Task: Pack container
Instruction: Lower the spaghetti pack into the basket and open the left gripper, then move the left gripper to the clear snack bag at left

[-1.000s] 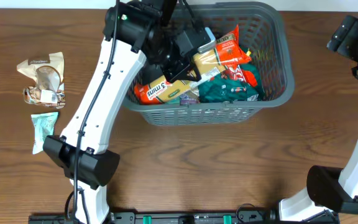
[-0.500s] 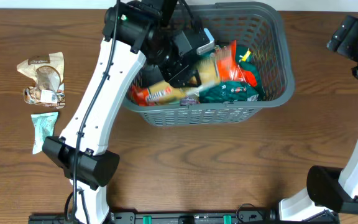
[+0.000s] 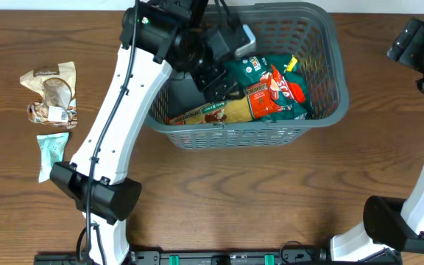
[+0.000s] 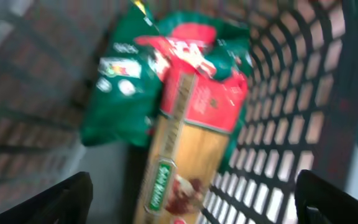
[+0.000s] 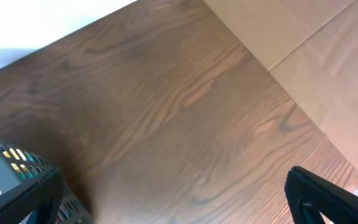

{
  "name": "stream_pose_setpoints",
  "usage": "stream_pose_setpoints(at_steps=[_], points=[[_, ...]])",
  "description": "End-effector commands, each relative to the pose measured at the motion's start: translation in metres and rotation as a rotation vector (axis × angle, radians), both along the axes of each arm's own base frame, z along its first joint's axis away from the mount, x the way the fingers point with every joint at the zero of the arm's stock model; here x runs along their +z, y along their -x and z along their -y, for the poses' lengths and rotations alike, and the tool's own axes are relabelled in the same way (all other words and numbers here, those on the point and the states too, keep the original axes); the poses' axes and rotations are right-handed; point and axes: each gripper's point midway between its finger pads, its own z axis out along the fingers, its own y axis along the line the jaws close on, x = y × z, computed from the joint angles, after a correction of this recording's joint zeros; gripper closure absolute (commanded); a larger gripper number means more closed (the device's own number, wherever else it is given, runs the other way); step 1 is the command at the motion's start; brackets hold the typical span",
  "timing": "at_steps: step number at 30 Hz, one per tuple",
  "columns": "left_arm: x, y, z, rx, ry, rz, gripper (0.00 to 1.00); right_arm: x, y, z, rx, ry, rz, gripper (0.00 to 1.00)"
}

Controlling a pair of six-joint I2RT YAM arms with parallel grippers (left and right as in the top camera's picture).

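Left claw (image 4: 188, 205) empty, fingers apart, above container (image 4: 278, 143)

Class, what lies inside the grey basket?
In the basket: a green packet, a red packet and a long yellow pasta packet. The left arm hides its back left corner.

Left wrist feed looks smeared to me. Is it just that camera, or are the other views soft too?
Left wrist: motion-blurred throughout, the container lattice smeared, print on the green packet unreadable. Overhead: sharp and evenly lit, no glare on the packets. Right wrist: crisp wood grain on the table, with only its own fingers dark and featureless at the bottom corners.
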Motion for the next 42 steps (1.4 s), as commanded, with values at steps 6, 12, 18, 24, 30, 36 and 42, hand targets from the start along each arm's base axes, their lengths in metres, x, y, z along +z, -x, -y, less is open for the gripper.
stream_pose_setpoints(at_steps=[6,12,18,24,30,36,42], points=[[0.096,-0.033,-0.072,0.411,0.105,0.215,0.09,0.005,0.003,0.002,-0.018,0.003,0.019,0.01],[0.131,-0.05,-0.185,0.958,0.044,0.328,0.09,0.005,0.003,0.002,-0.018,0.003,0.019,0.01],[0.121,-0.036,-0.296,1.463,-0.104,0.324,0.09,0.005,0.003,0.002,-0.018,0.003,0.019,0.01],[0.085,-0.008,-0.372,1.729,-0.241,0.185,0.09,0.005,0.003,0.002,-0.018,0.003,0.018,0.01],[0.047,0.017,-0.439,1.958,-0.322,0.015,0.09,0.005,0.003,0.002,-0.018,0.003,0.019,0.01],[0.008,0.024,-0.477,2.045,-0.384,-0.122,0.09,0.005,0.003,0.002,-0.018,0.003,0.018,0.01],[-0.046,0.01,-0.49,1.935,-0.447,-0.244,0.1,0.005,0.003,0.002,-0.018,0.003,0.019,0.01]])
